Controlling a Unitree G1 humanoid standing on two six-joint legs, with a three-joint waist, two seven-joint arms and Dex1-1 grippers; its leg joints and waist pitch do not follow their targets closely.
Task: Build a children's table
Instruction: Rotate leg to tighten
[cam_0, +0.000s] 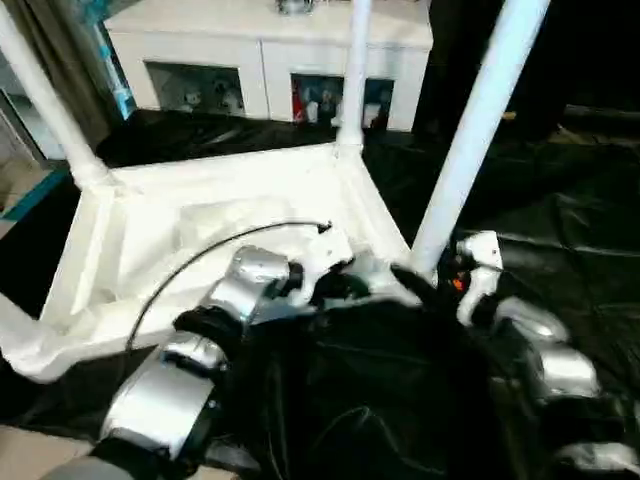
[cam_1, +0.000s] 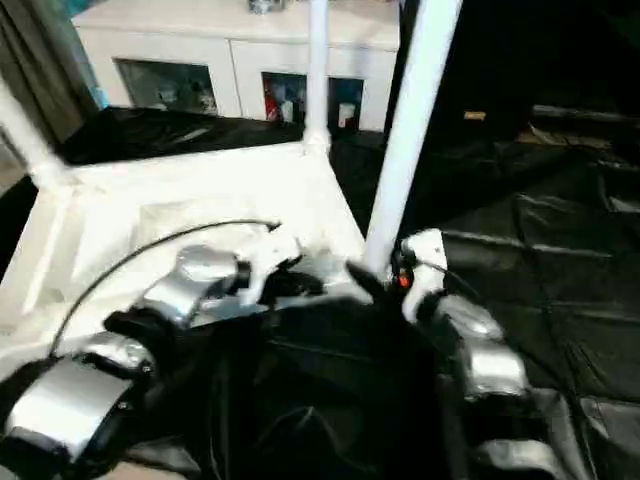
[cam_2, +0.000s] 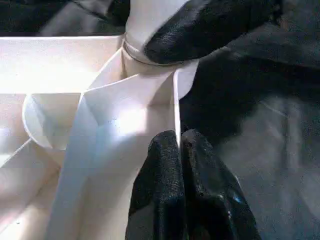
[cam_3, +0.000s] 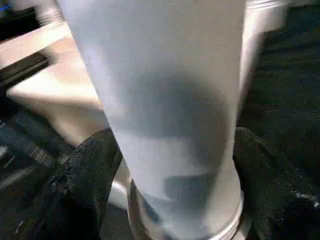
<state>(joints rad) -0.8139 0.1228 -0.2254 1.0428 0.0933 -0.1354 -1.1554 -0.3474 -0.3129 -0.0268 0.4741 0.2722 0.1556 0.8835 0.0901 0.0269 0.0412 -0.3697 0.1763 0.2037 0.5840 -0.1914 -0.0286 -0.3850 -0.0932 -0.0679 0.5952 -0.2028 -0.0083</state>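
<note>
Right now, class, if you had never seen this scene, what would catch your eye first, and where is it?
First, the upturned white children's table on the black-covered work table, its legs standing up like posts. Next, the nearest leg, with the right gripper astride its base, a finger on each side. Then the left gripper, shut, beside the table's corner rim.
</note>
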